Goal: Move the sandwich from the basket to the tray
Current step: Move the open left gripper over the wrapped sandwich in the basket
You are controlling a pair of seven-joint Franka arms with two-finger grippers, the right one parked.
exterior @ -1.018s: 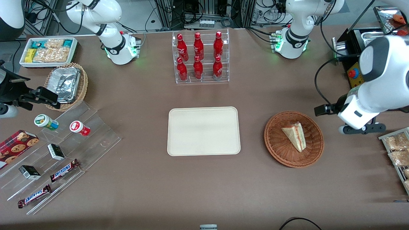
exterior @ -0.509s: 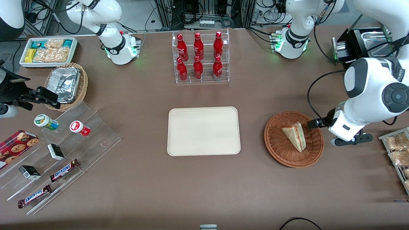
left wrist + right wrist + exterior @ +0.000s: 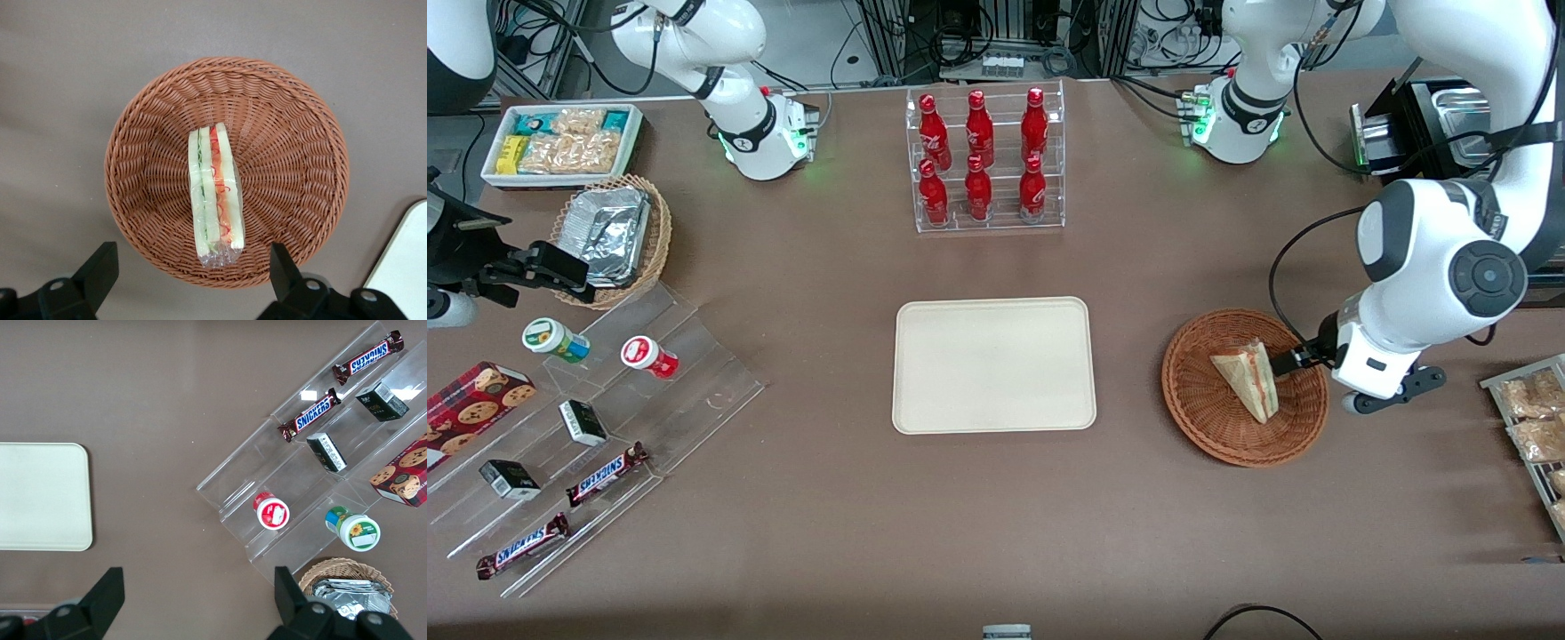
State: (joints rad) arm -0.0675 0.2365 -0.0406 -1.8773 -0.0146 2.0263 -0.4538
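The sandwich (image 3: 1249,380) is a plastic-wrapped wedge with red and green filling, and it lies in the round reddish-brown basket (image 3: 1199,425). The cream tray (image 3: 993,364) sits bare beside the basket, toward the parked arm's end. My gripper (image 3: 1303,360) hangs over the basket's rim on the working arm's side, close to the sandwich and not touching it. In the left wrist view the sandwich (image 3: 213,193) lies in the middle of the basket (image 3: 293,133). The gripper (image 3: 191,273) is open there, its black fingers (image 3: 100,270) spread wide with nothing between them. A corner of the tray (image 3: 407,267) shows.
A clear rack of red bottles (image 3: 985,160) stands farther from the camera than the tray. A wire rack of snack packets (image 3: 1534,427) sits at the working arm's end. Acrylic steps with snacks (image 3: 596,418), a tan basket of foil containers (image 3: 609,233) and a white snack box (image 3: 560,142) are at the parked arm's end.
The working arm has swung in from the table's end. Its gripper moved from outside the basket to above the basket's rim, close to the sandwich. The sandwich has not moved.
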